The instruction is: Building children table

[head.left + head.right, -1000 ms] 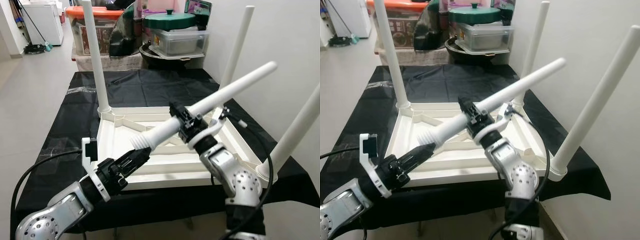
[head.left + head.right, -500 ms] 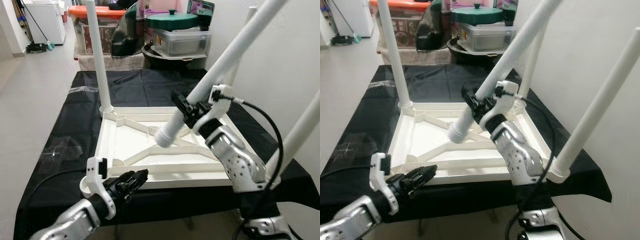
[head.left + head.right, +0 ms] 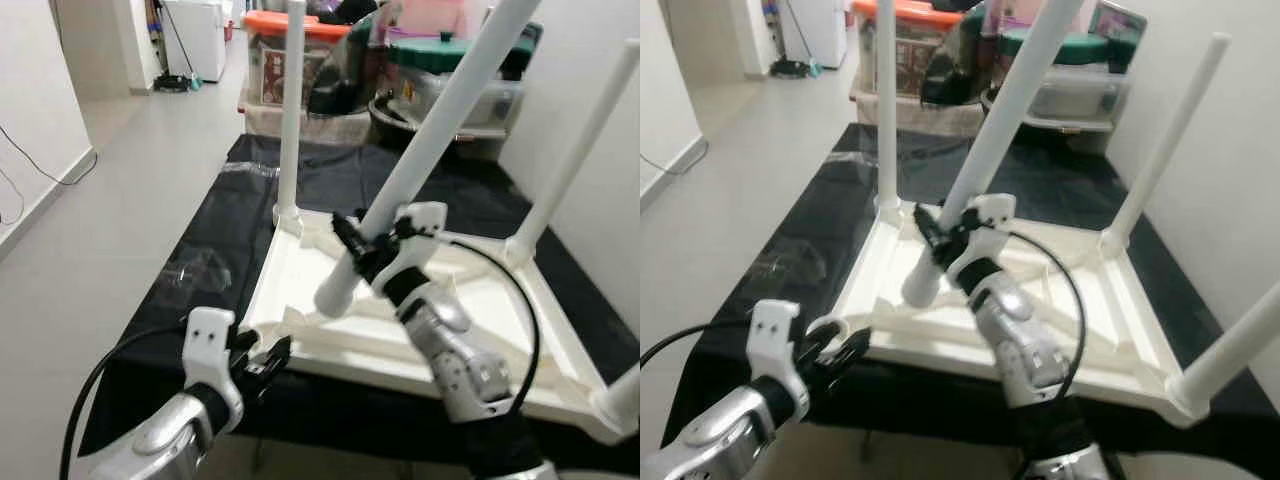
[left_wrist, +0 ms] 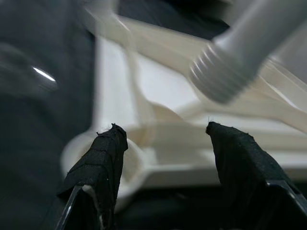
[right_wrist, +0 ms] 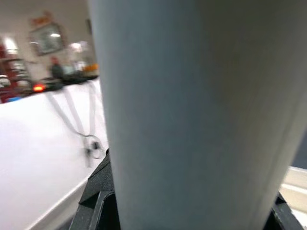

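The white table top (image 3: 470, 345) lies upside down on a black-covered table, with three legs standing in its corners. My right gripper (image 3: 365, 245) is shut on a fourth, loose white leg (image 3: 430, 130). That leg is tilted steeply, and its threaded end (image 3: 330, 295) hangs over the near-left part of the frame. My left gripper (image 3: 255, 360) is open and holds nothing, low at the near-left corner. In the left wrist view its fingers (image 4: 100, 158) frame the round corner socket (image 4: 132, 165), with the threaded end (image 4: 220, 79) above it.
Storage boxes and a green-lidded container (image 3: 450, 50) stand past the table's far end. A white wall runs along the right. Grey floor (image 3: 120, 170) lies open on the left. Crumpled clear wrap (image 3: 195, 270) rests on the black cloth (image 3: 230, 210).
The camera has swung. My right gripper tipped the loose leg from nearly level to steep. My left gripper left the threaded end and dropped to the near-left corner.
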